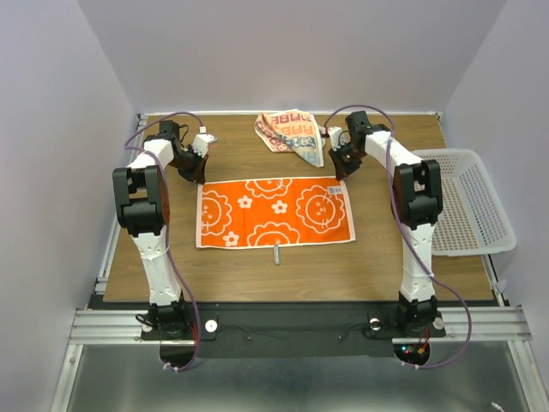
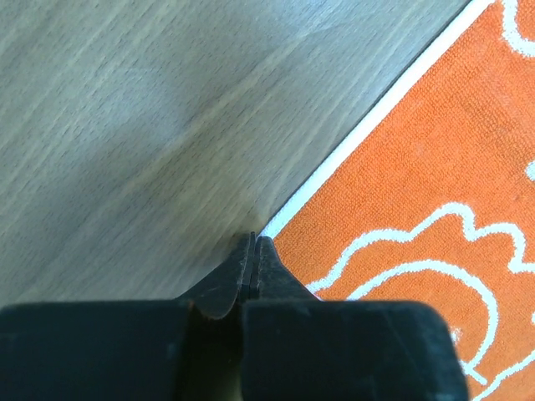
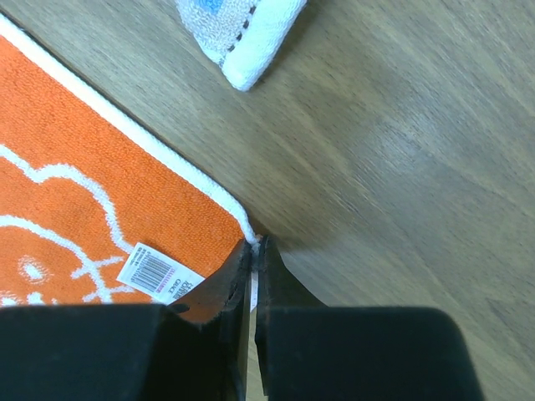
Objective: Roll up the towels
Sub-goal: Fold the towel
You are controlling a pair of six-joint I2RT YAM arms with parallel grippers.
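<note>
An orange towel [image 1: 274, 212] with white flower and lion prints lies spread flat in the middle of the table. My left gripper [image 1: 196, 176] is at its far left corner. In the left wrist view its jaws [image 2: 254, 239] are pressed shut at the tip of the towel's white border [image 2: 359, 138], and no cloth shows between them. My right gripper [image 1: 338, 175] is at the far right corner. In the right wrist view it [image 3: 256, 243] is shut on the white corner of the orange towel [image 3: 84, 167]. A second towel [image 1: 292, 133] with blue lettering lies crumpled at the back.
A white perforated basket [image 1: 467, 202] stands at the table's right edge. A small grey metal piece [image 1: 277, 254] lies just in front of the orange towel. A barcode label [image 3: 159, 274] hangs on the towel by my right gripper. The crumpled towel's corner [image 3: 247, 38] lies close beyond it.
</note>
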